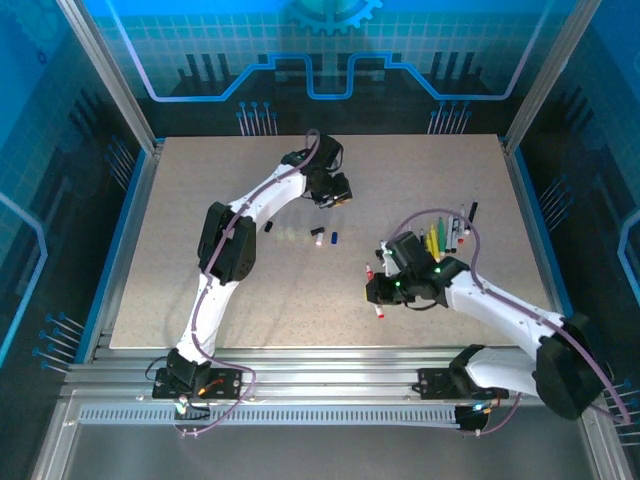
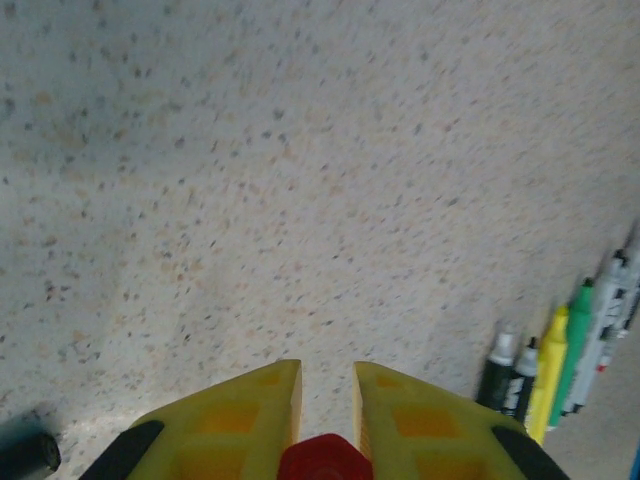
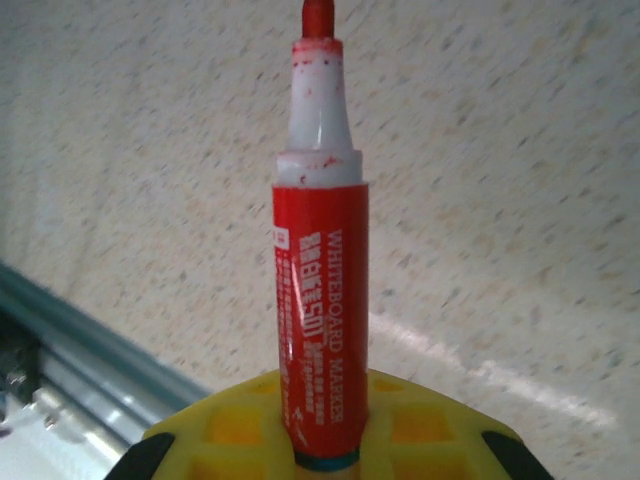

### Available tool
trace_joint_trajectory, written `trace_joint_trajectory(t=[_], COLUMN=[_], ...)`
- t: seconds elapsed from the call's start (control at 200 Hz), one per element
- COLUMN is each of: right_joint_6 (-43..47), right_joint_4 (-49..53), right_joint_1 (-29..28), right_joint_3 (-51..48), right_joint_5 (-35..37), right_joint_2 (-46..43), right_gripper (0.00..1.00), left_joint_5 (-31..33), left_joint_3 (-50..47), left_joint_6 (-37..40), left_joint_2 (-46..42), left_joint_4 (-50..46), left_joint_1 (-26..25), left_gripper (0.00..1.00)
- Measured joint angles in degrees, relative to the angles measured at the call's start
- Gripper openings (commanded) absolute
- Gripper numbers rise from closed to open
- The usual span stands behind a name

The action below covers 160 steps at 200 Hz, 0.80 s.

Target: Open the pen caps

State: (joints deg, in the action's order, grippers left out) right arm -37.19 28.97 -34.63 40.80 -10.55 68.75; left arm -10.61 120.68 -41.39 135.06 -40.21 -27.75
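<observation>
- I see the left gripper [image 1: 336, 193] reached out over the far middle of the surface [image 1: 190, 190], well away from the left edge.
- On my left wrist feed its yellow fingers [image 2: 250, 410] stand nearly closed, with only a narrow gap between them. A red cap [image 2: 322, 462] is pinched between them at the bottom of the view.
- Just nearer than that gripper, around the middle of the surface, a short row of loose caps lies flat. I can pick out a black cap [image 1: 269, 228] at its left end and a blue cap [image 1: 335, 238] at its right.
- The right gripper [image 1: 377, 290] sits right of centre, toward the near edge. It is clamped round the barrel of a red marker [image 3: 320, 300]. I can see the marker's red tip bare, with no cap on it.
- The other pens [image 1: 446, 236] lie bunched side by side close to the right edge, beyond the right gripper. I count green, yellow and black ones among them.
</observation>
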Motion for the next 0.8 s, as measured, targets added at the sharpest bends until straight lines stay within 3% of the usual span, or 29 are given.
trace_joint_trajectory(t=[0.365, 0.801], right_joint_6=[7.3, 10.3], right_joint_4=[1.2, 0.3], right_joint_1=[4.8, 4.8], right_joint_3=[13.4, 18.9], right_joint_5=[12.0, 15.1], right_joint_2=[16.4, 27.7], right_gripper=[0.00, 0.00], left_joint_5=[5.9, 9.3], left_joint_3=[-1.6, -3.6], left_joint_6=[5.6, 7.9], left_joint_2=[-1.5, -1.5], left_joint_4=[-5.5, -9.9], left_joint_1=[-5.4, -6.7], left_gripper=[0.00, 0.00])
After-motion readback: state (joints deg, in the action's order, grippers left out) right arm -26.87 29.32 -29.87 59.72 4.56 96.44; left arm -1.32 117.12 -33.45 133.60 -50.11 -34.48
